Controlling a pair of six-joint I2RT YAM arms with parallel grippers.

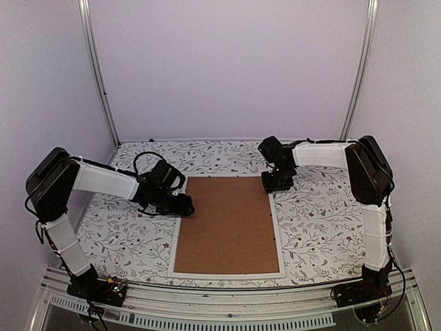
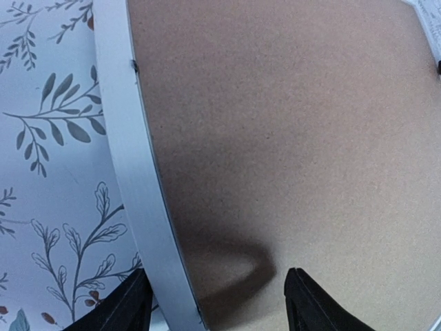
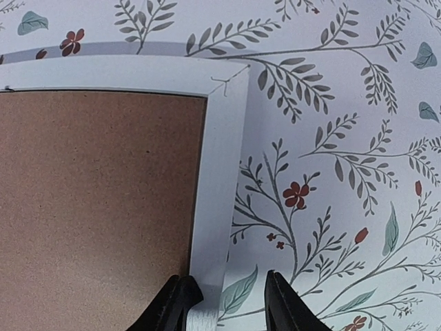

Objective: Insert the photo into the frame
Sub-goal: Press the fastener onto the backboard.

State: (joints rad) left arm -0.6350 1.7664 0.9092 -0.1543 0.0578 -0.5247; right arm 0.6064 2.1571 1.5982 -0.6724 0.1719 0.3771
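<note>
1. Presently the frame [image 1: 227, 275] lies flat on the counter [image 1: 324, 227], long axis 12-to-6, with the brown backing panel [image 1: 227, 224] filling it; the photo is unseen.
2. At 10 o'clock the left tool [image 2: 213, 303], jaws apart, straddles its rail.
3. At 1 o'clock the right tool [image 3: 231, 307], jaws apart, straddles the corner rail.

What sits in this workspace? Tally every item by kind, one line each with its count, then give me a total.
white frame: 1
brown backing panel: 1
grippers, left gripper and right gripper: 2
photo: 0 in view
Total: 4
</note>
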